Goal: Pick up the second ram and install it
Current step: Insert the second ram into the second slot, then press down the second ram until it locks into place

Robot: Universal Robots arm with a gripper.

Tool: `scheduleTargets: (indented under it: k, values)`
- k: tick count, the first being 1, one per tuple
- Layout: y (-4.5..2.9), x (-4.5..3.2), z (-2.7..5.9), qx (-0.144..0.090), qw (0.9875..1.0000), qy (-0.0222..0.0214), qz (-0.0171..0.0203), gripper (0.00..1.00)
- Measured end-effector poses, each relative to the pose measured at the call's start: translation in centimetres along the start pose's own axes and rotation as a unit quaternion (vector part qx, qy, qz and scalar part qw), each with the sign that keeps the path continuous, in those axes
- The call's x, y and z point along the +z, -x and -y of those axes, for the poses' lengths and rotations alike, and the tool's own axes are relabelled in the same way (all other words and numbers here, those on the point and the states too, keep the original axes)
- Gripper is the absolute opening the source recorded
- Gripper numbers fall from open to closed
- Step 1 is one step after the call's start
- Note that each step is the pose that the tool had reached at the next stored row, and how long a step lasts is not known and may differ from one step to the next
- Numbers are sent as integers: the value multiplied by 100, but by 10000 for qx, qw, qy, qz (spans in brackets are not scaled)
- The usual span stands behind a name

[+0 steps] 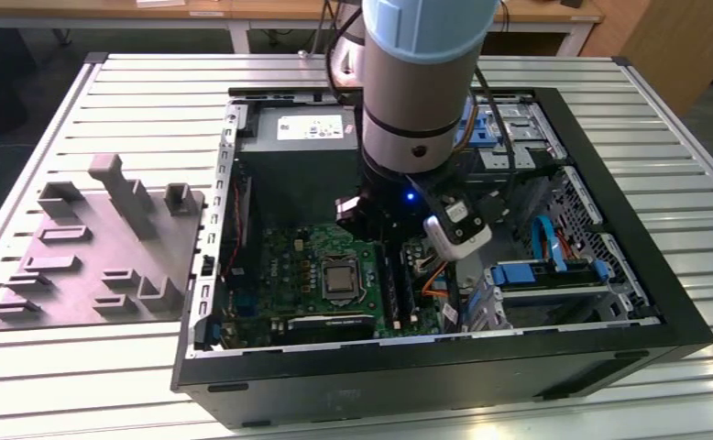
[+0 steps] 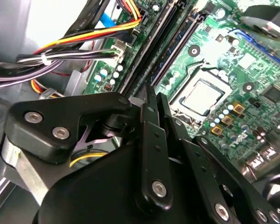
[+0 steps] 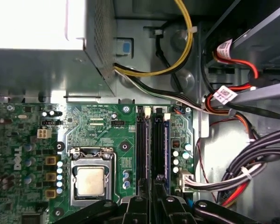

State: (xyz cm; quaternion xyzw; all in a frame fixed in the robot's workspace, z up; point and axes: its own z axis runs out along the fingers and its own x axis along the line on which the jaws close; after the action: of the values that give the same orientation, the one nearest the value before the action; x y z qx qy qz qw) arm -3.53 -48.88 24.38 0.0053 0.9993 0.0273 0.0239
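My gripper reaches down into the open computer case, over the black memory slots beside the processor socket. In both wrist views its black fingers stand almost together at the near end of the slots. The second ram is a thin dark stick seen edge-on. It runs along a slot straight out from between the fingers, which are slightly open at its near end. Whether it is fully seated I cannot tell. The gripper is upright over the green motherboard.
Cable bundles hang close beside the slots. The power supply and drive cage line the far side of the case. A grey parts fixture lies on the slatted table at the exterior view's left.
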Motion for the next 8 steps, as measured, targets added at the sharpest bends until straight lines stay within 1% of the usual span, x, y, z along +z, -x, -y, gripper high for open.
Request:
scheduleTargets:
  k: [1,8]
  values:
    - [0,-12,-1,0,10000,-1,0,19]
    - [1,-13,-1,0,10000,-5,0,19]
